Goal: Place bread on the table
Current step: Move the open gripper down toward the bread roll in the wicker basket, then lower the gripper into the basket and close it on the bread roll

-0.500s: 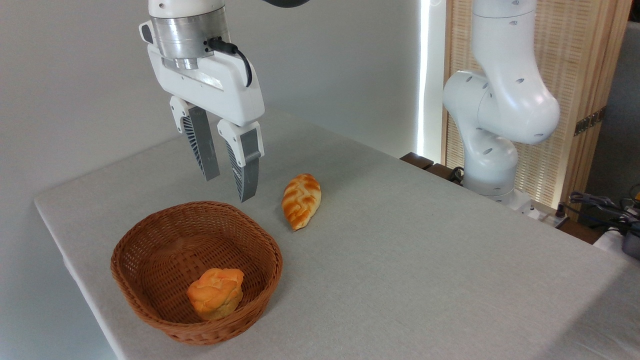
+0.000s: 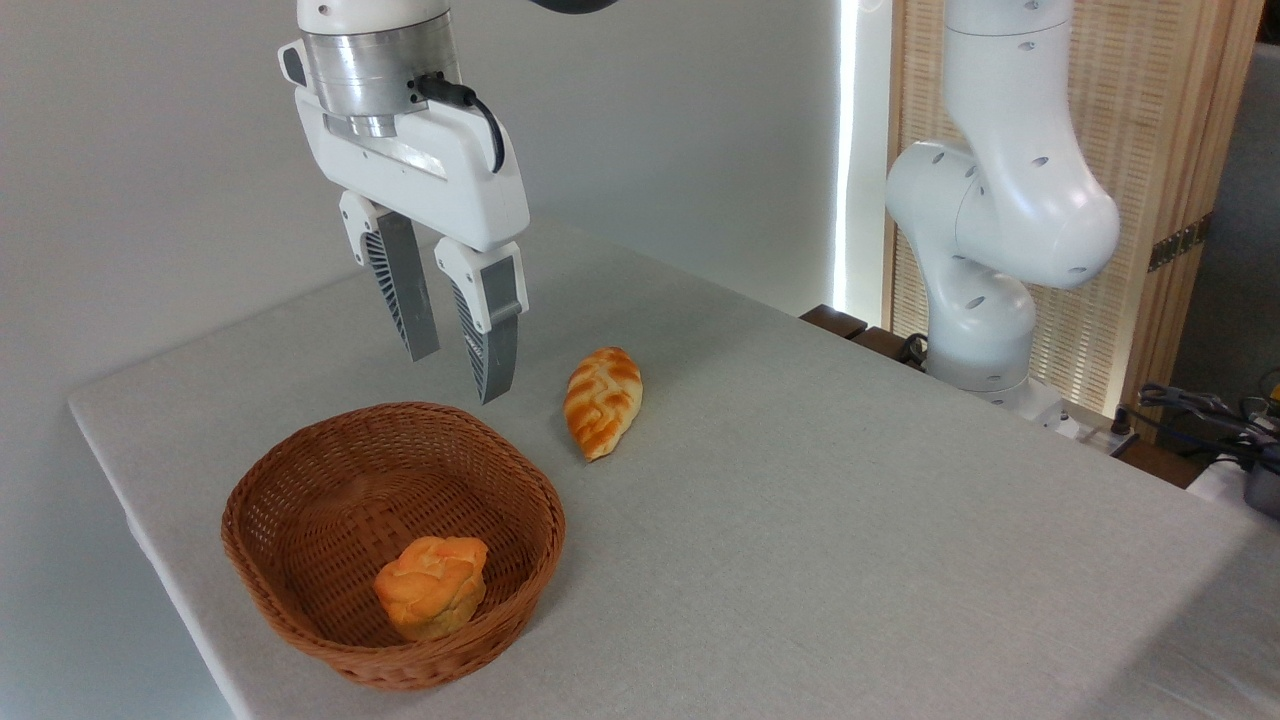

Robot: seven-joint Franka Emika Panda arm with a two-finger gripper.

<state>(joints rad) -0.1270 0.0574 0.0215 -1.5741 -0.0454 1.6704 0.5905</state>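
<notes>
Nearest the camera, a brown wicker basket [image 2: 300, 545] sits on the left part of the grey-beige table [image 2: 850, 520]. Inside it, toward the front wall, lies the bread [image 2: 431, 586], a lumpy orange-yellow bun with a folded top, resting on the woven floor and touching nothing else.

Above and behind the basket's far rim hangs the gripper [image 2: 459, 372], tips pointing down and clear of the weave. Its two ribbed grey fingers [image 2: 490, 345] stand fully parted with a wide gap between them and nothing in that gap, so the claw is released and empty. The bun lies well below the fingertips and toward the camera from them, roughly in line with them left to right.

Just right of the fingertips, on the bare cloth, lies an elongated lattice-crusted loaf [image 2: 602, 400], apart from the basket. Farther back on the right, the white arm base [image 2: 985, 330] rises at the table's far edge.
</notes>
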